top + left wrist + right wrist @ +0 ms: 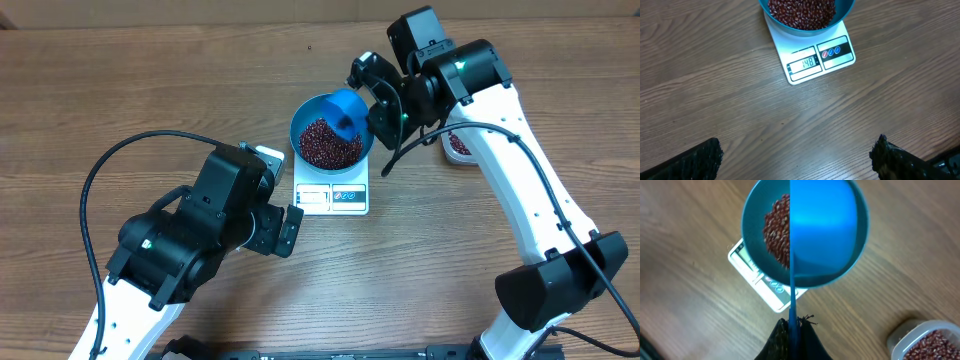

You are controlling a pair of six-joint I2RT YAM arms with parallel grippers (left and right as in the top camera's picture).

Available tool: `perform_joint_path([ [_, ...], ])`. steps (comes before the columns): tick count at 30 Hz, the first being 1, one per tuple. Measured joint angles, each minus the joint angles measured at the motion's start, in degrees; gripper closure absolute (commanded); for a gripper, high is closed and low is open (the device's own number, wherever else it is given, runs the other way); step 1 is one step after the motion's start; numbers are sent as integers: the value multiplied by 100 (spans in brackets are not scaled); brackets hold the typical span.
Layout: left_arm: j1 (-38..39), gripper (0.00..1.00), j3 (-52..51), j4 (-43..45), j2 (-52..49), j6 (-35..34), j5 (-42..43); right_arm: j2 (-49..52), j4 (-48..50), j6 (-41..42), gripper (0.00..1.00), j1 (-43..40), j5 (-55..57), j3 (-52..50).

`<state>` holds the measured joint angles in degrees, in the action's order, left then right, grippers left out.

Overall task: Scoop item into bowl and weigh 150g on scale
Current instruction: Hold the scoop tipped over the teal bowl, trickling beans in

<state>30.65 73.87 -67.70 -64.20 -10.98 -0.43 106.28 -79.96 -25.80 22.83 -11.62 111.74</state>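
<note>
Wooden table (150, 80): bowl (298, 128) on scale (315, 200), beans (325, 145) inside, display (804, 63) 148. Your right gripper (791, 332) clenched on scoop (825, 230) handle over bowl; left gripper (795, 165) spread, empty. Beans loose, light, prone to roll: you trickle few, holding thin handle.

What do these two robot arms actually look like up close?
Both arms have white tube-like links joined by chunky black rounded housings, each with a small green light. A thin black cable loops beside the left arm and another trails along the right arm. The left tool and right tool are black and rough-textured.
</note>
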Motion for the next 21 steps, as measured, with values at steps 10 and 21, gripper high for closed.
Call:
perform_joint_path([
  [10,0,1,0,0,0,0,0,0,44,-39,96,57,4,0],
  [21,0,1,0,0,0,0,2,0,83,-13,96,57,31,0],
])
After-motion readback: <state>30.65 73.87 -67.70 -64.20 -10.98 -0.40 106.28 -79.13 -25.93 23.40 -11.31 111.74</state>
